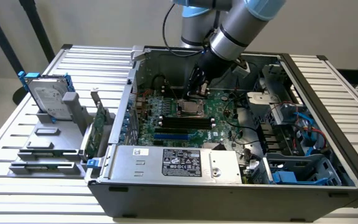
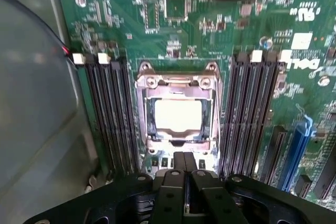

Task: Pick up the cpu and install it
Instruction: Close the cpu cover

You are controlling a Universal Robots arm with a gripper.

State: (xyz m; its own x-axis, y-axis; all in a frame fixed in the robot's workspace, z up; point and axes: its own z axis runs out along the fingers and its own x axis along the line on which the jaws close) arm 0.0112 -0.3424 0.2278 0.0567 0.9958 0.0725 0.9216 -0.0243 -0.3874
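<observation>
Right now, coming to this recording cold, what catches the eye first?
The open computer case on the slatted table, with the arm reaching down into it. The gripper, shut and empty, hangs over the socket, in which the cpu lies. On the exterior view's left, a hard drive stands in a grey rack.

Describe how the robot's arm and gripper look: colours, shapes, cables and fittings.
The arm is a round silver-grey tube with a black band and light blue joint covers. A thin black cable loops beside it. The gripper is matt black, with two narrow flat fingers on a wider black body dotted with small round screw heads.
</observation>
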